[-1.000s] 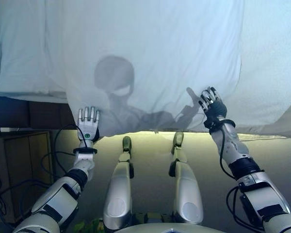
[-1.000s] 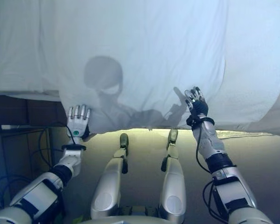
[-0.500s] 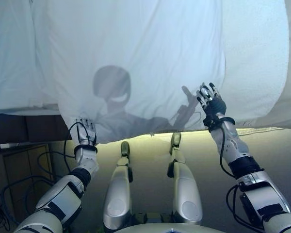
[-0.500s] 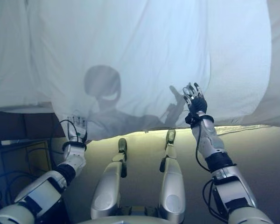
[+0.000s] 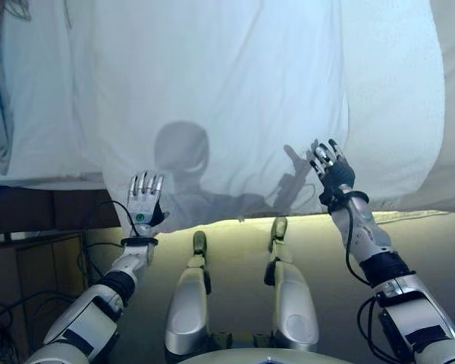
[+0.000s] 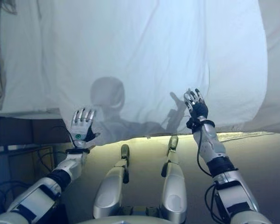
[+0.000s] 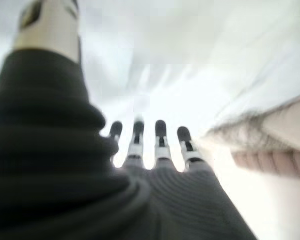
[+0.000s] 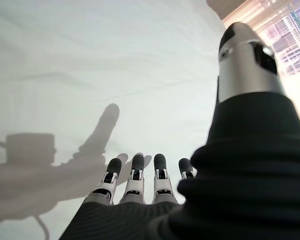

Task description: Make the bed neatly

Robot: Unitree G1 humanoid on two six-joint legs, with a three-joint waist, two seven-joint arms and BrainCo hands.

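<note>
Half a second back the left hand (image 5: 143, 202) was tucked in under the hanging corner of the white sheet (image 5: 227, 98), fingers half buried in the cloth; now it has come out and risen, palm flat and fingers spread straight, holding nothing, with its tips well above the sheet's lower edge. The whole view has also drifted a little, so the bed (image 5: 398, 114) only seems to have slid. The right hand (image 6: 195, 105) has barely stirred: it stays raised against the draped cloth near the sheet's right-hand fold, fingers straight and relaxed, gripping nothing, as its own wrist view confirms. The sheet itself lies spread over the bed and hangs down over the near side in front of the robot, with soft creases running across it and its bottom hem uneven, lower at the left corner. To my eye the left corner has just been let go, and both palms are set for smoothing or pushing the overhang flat; the tidying looks well short of finished.
</note>
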